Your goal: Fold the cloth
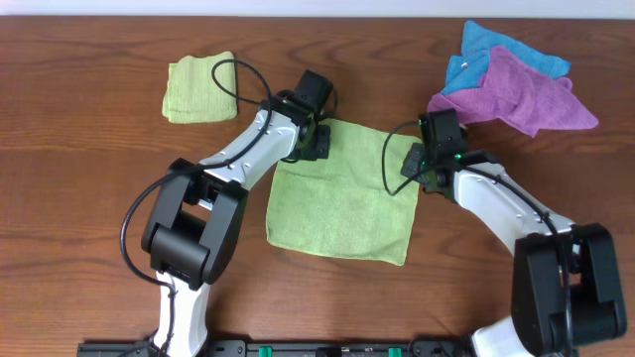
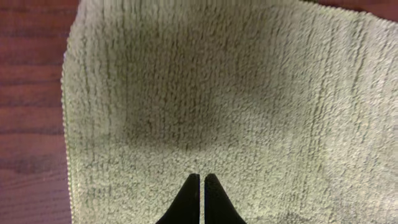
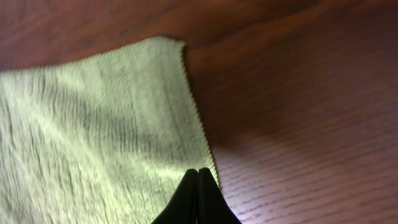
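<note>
Tightly closed, the left end effector [image 2: 201, 176] and right end effector [image 3: 198, 170] sit over the cloth's [image 1: 342, 203] far corners.

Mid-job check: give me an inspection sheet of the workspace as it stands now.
Surface: brown wooden table.
Job's things: cloth spread flat in the centre, not yet folded.
Clutter: folded green cloth far left; blue cloth and purple cloth heaped far right.
Grippers: left gripper shut, over the cloth near its far left corner; right gripper shut, at its right edge.
Cables: black cable loops over the folded green cloth; second cable loops over the cloth.
Surroundings: black base rail at the near edge.
</note>
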{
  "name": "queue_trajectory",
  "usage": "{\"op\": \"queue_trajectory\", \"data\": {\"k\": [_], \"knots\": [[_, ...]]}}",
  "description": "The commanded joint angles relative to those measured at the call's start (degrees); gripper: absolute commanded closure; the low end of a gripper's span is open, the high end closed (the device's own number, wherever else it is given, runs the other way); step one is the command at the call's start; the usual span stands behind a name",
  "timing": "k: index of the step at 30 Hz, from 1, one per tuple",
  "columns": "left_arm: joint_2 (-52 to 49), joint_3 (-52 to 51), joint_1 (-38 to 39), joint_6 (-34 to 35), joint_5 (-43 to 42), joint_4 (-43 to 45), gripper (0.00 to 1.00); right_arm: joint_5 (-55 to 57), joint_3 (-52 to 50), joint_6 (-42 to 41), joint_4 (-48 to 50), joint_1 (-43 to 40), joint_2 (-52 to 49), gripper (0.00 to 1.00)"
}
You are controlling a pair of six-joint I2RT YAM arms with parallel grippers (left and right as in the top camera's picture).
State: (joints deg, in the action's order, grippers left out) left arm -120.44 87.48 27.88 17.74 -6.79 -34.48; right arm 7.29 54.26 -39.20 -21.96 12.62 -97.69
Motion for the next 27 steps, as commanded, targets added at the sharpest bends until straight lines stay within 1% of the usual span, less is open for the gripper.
{"op": "queue_trajectory", "data": {"k": [1, 5, 9, 12, 15, 17, 21, 23, 27], "knots": [[-0.2, 1.2, 0.2, -1.0, 1.3, 0.3, 0.94, 2.8, 0.5, -8.3, 1.3, 0.2, -2.6, 0.98], [-0.2, 1.2, 0.2, -1.0, 2.2, 0.2, 0.94, -0.2, 0.5, -11.0, 1.6, 0.2, -5.9, 0.98], [-0.2, 1.2, 0.2, -1.0, 2.8, 0.2, 0.94, -3.1, 0.5, -13.3, 1.5, 0.3, -6.5, 0.98], [-0.2, 1.2, 0.2, -1.0, 2.8, 0.3, 0.94, -2.3, 0.5, -13.0, 2.1, 0.2, -6.5, 0.98], [-0.2, 1.2, 0.2, -1.0, 2.8, 0.2, 0.94, -1.7, 0.6, -10.0, 2.0, 0.2, -6.5, 0.98], [-0.2, 1.2, 0.2, -1.0, 2.7, 0.2, 0.94, -1.5, 1.2, -8.0, -0.3, 0.2, -6.3, 0.99], [-0.2, 1.2, 0.2, -1.0, 2.7, 0.2, 0.94, 4.2, 5.1, -5.9, -12.1, 0.5, -5.2, 0.99], [-0.2, 1.2, 0.2, -1.0, 2.7, 0.3, 0.94, 4.2, 7.1, -4.8, -16.2, 0.7, -4.4, 0.99], [-0.2, 1.2, 0.2, -1.0, 2.7, 0.2, 0.94, 1.0, 9.4, -3.3, -18.0, 2.2, -3.9, 0.99]]}}
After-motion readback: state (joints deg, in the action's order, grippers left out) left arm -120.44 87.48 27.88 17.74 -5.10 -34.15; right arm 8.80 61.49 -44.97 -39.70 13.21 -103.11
